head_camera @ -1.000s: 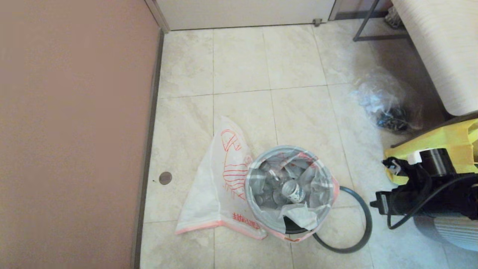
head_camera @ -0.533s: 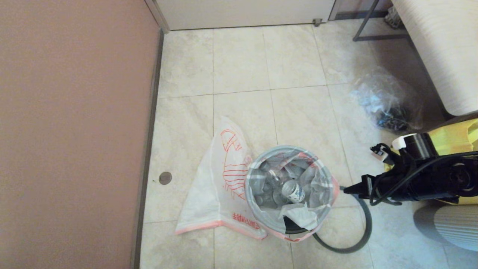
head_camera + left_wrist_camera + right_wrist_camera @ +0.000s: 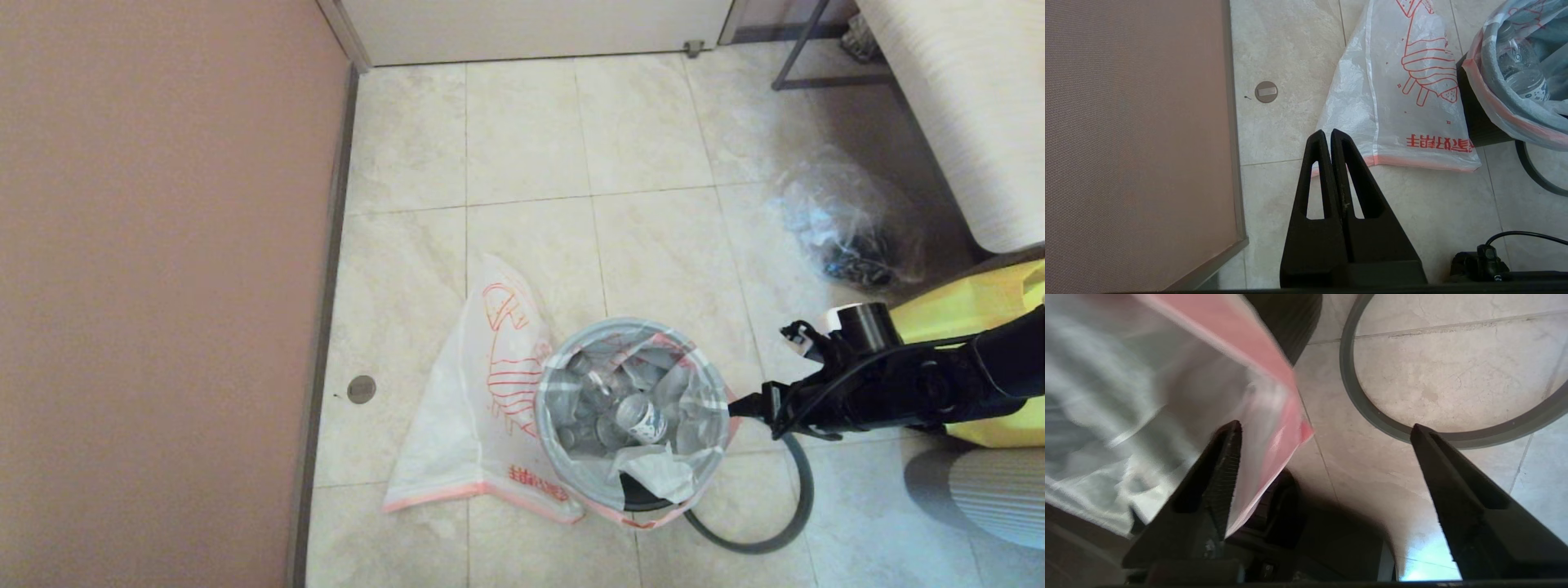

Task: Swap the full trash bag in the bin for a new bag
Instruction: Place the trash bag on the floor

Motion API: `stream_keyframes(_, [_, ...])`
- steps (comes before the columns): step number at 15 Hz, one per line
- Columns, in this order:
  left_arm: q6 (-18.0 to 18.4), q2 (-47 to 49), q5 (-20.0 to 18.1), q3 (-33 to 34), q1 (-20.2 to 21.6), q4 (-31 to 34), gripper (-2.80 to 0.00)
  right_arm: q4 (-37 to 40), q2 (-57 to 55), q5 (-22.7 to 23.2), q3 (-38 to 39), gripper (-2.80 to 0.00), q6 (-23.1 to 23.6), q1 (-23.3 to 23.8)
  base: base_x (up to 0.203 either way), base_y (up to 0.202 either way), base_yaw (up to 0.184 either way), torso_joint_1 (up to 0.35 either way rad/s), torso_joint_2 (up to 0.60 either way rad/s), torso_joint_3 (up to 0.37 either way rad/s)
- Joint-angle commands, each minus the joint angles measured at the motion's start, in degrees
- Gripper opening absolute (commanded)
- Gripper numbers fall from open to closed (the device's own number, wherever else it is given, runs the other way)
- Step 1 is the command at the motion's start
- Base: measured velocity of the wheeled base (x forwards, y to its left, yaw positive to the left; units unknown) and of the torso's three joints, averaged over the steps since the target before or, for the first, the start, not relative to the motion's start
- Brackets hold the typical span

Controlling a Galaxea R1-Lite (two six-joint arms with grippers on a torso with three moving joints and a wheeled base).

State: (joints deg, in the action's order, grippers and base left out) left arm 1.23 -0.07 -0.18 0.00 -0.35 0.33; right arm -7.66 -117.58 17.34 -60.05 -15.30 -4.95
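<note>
Since the earlier frames the right gripper (image 3: 739, 403) has reached in from the right edge to the bin (image 3: 633, 500), its fingers spread wide, one seemingly just inside the pink hem of the full trash bag (image 3: 653, 474), though blur hides any contact. Leftmost stands a brown wall (image 3: 155, 286). Next the new bag (image 3: 457, 425) lies flat against the bin. Parked above it, the left gripper (image 3: 1327, 134) is pressed together. A grey ring (image 3: 775, 531) lies to the right of the bin, partly hidden. Bare floor (image 3: 531, 139) lies open behind.

The full trash bag (image 3: 633, 408) (bottles showing) fills the black bin (image 3: 645, 500); the new bag (image 3: 478, 408) lies flat beside it
</note>
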Motion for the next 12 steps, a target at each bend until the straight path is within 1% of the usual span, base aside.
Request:
stream_keyframes(1, [0.00, 0.07, 0.00, 0.00, 0.00, 0.02, -2.80, -0.24, -2.88, 0.08, -0.89, 0.00, -0.16, -0.05, 0.000, 0.000, 0.000, 0.000, 0.00, 0.000])
stream_keyframes(5, [0.00, 0.07, 0.00, 0.00, 0.00, 0.02, -2.80, -0.46, -6.42, 0.07, -4.00, 0.00, -0.17, -0.15, 0.000, 0.000, 0.000, 0.000, 0.00, 0.000])
stream_keyframes(6, [0.00, 0.07, 0.00, 0.00, 0.00, 0.02, -2.80, -1.73, -7.13, 0.07, -4.32, -2.80, -0.17, -0.15, 0.000, 0.000, 0.000, 0.000, 0.00, 0.000])
stream_keyframes(8, [0.00, 0.07, 0.00, 0.00, 0.00, 0.02, -2.80, -5.39, -8.16, 0.06, -4.45, -2.80, -0.22, -0.29, 0.000, 0.000, 0.000, 0.000, 0.00, 0.000])
stream_keyframes(11, [0.00, 0.07, 0.00, 0.00, 0.00, 0.02, -2.80, -5.62, -8.37, 0.20, -4.90, -2.80, -0.50, -1.45, 0.000, 0.000, 0.000, 0.000, 0.00, 0.000])
stream_keyframes(12, [0.00, 0.07, 0.00, 0.00, 0.00, 0.02, -2.80, -5.69, -8.16, 0.50, -5.15, -2.80, -2.03, -1.69, 0.000, 0.000, 0.000, 0.000, 0.00, 0.000])
